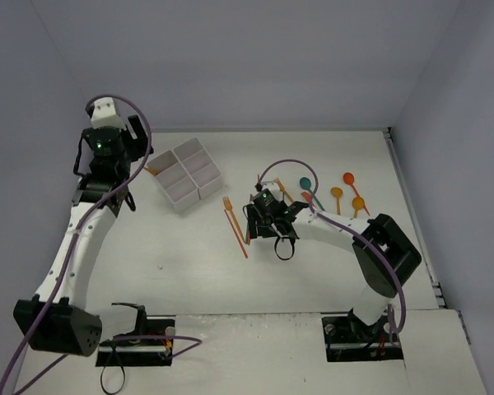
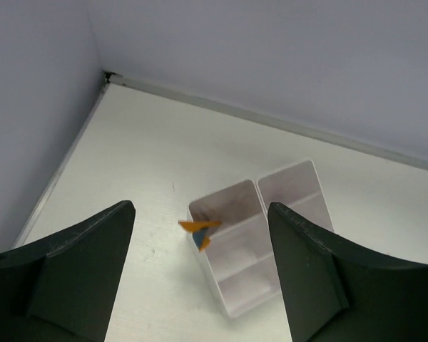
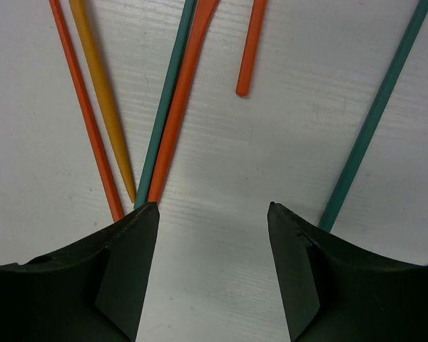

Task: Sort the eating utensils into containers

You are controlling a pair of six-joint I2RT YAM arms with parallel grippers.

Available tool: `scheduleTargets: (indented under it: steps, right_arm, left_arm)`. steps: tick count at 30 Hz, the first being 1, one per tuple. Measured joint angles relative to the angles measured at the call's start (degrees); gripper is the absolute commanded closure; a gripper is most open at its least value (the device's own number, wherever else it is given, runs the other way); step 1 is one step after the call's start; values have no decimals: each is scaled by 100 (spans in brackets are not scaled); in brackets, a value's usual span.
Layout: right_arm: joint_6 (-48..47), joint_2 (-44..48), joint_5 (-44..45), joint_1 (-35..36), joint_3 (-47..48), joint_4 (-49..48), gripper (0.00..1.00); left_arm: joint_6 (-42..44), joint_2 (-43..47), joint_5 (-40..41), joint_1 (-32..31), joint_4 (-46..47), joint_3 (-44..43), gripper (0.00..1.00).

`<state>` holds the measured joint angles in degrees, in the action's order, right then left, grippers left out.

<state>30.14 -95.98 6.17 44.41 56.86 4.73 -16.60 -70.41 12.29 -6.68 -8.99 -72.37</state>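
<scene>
The white six-compartment tray (image 1: 188, 174) stands at the back left. In the left wrist view, orange and blue utensil ends (image 2: 198, 229) stick out of the far-left corner compartment of the tray (image 2: 232, 296). My left gripper (image 1: 136, 156) (image 2: 200, 274) is open and empty, raised just left of the tray. My right gripper (image 1: 267, 218) (image 3: 214, 214) is open and empty, low over loose utensils. A red-orange handle (image 3: 85, 107), a yellow-orange handle (image 3: 103, 92), a teal handle (image 3: 164, 107) and an orange handle (image 3: 182, 100) end by its left finger. Another teal handle (image 3: 374, 117) runs by the right finger.
An orange fork (image 1: 227, 204) and a red utensil (image 1: 235, 230) lie left of the right gripper. A teal spoon (image 1: 305, 183), a red spoon (image 1: 348, 177) and two orange spoons (image 1: 336, 193) lie to its right. Walls close the table at the back and sides.
</scene>
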Motion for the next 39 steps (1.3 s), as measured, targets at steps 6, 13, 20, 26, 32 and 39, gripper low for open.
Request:
scheduleTargets:
  steps: [6,13,20,26,32,39]
  right_arm:
    - [150,-364,0,52,7,-28,41]
    - [251,-505,27,69,81,-96,43]
    - [350,-505,71,69,81,-96,43]
    - [434,-519,113,69,155,-84,44]
    - [477,-527,234,69,257,-93,44]
    - [547,-631,419,69,265,-89,46]
  left_arm:
    - [-90,791,-444,0,-1060,93,27]
    - [-191,1265,-655,0,-1782,327,27]
    - [-193,1428,-702,0,-2066,340,27]
    - [-215,1434,-790,0,-2154,340,27]
    - [-238,1434,-845,0,-2181,340,27]
    - [-277,1432,-914,0,-2206,340,27]
